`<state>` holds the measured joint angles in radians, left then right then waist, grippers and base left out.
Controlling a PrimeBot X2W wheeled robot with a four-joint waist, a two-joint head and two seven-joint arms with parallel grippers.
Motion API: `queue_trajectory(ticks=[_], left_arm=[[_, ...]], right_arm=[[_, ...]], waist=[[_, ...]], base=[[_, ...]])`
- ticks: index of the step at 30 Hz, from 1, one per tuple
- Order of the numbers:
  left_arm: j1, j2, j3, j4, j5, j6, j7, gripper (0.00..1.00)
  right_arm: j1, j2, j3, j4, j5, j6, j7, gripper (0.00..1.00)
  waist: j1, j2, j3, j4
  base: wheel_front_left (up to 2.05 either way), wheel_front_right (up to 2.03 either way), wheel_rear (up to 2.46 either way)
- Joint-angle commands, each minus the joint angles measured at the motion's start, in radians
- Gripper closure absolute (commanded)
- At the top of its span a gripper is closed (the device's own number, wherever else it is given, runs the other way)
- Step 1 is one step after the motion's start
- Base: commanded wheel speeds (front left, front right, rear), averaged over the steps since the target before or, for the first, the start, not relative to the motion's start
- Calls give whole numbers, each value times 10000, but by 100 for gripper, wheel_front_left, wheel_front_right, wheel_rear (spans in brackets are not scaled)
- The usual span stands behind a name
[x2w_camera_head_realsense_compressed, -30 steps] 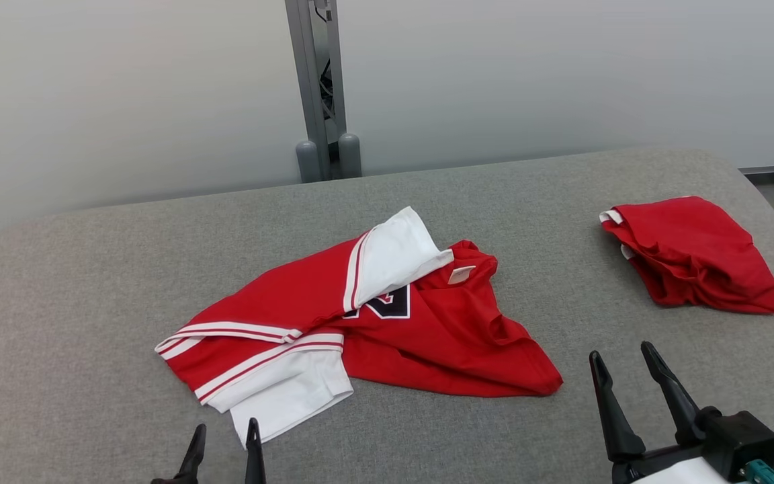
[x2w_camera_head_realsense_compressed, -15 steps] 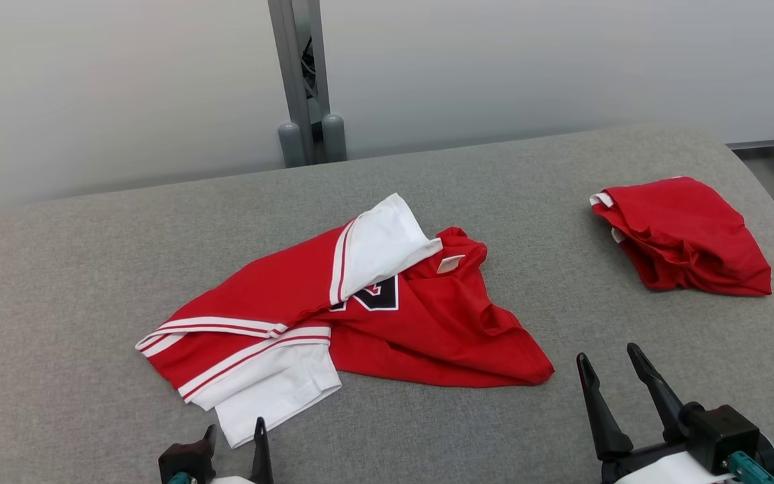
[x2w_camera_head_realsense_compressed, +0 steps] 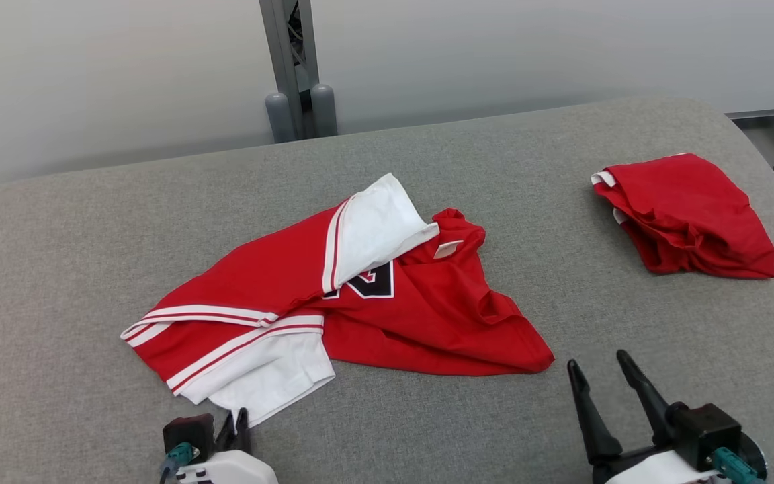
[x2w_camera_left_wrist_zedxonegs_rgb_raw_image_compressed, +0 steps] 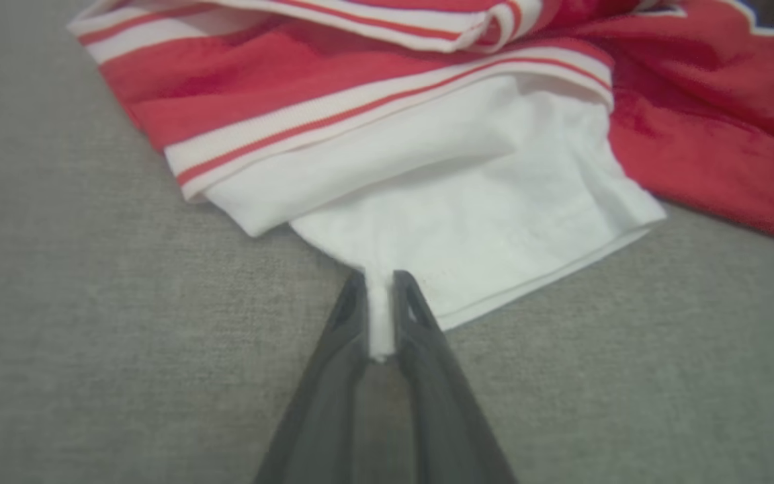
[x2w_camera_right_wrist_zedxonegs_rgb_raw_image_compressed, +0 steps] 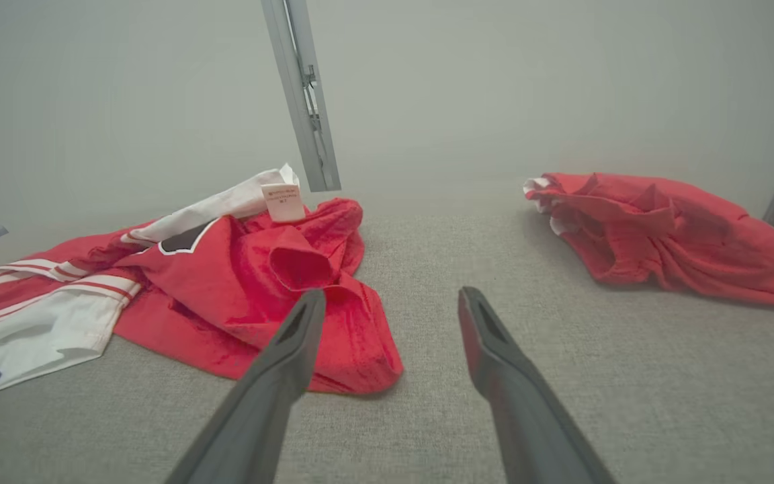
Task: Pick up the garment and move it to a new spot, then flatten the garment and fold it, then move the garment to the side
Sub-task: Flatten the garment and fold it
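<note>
A crumpled red garment [x2w_camera_head_realsense_compressed: 427, 323] with white sleeves, striped trim and a black letter lies mid-table. My left gripper [x2w_camera_head_realsense_compressed: 236, 420] is at its near white sleeve. In the left wrist view my left gripper [x2w_camera_left_wrist_zedxonegs_rgb_raw_image_compressed: 379, 279] is shut on a pinch of the white hem of the garment [x2w_camera_left_wrist_zedxonegs_rgb_raw_image_compressed: 481, 188], which still rests on the cloth surface. My right gripper [x2w_camera_head_realsense_compressed: 596, 360] stands open just right of the garment's red corner, nothing between its fingers. In the right wrist view my right gripper [x2w_camera_right_wrist_zedxonegs_rgb_raw_image_compressed: 392, 294] points past the garment [x2w_camera_right_wrist_zedxonegs_rgb_raw_image_compressed: 259, 282].
A second red garment [x2w_camera_head_realsense_compressed: 689, 215] lies bunched at the table's right, also seen as a red heap [x2w_camera_right_wrist_zedxonegs_rgb_raw_image_compressed: 669, 228] in the right wrist view. The grey fabric table [x2w_camera_head_realsense_compressed: 91, 235] ends at a pale wall with a metal post [x2w_camera_head_realsense_compressed: 289, 60] behind. A metal frame stands at the far right.
My left gripper has gone from open to shut on the white sleeve hem after moving down. The head camera has tilted, shifting the whole scene. The right gripper stays open.
</note>
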<state>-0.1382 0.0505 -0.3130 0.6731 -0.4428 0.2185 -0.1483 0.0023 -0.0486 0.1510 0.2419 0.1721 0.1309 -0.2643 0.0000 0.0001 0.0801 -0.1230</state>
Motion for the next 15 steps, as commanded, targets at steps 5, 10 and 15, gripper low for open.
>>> queue_trajectory(ticks=[5,10,15], left_arm=[[89,135,-70,-124,117,-81,-525,100],[355,357,-22,-726,251,-35,-903,100],[586,565,52,-1256,311,37,-993,100]], right_arm=[[-541,-52,154,1025,166,-3,-6,0],[-1208,-189,335,2674,308,-3,-8,0],[-1707,-386,426,3673,438,-3,-6,0]], waist=[[0,-1,184,338],[0,-1,206,859],[0,-1,210,1296]], base=[[0,0,0],[0,0,0],[0,0,0]])
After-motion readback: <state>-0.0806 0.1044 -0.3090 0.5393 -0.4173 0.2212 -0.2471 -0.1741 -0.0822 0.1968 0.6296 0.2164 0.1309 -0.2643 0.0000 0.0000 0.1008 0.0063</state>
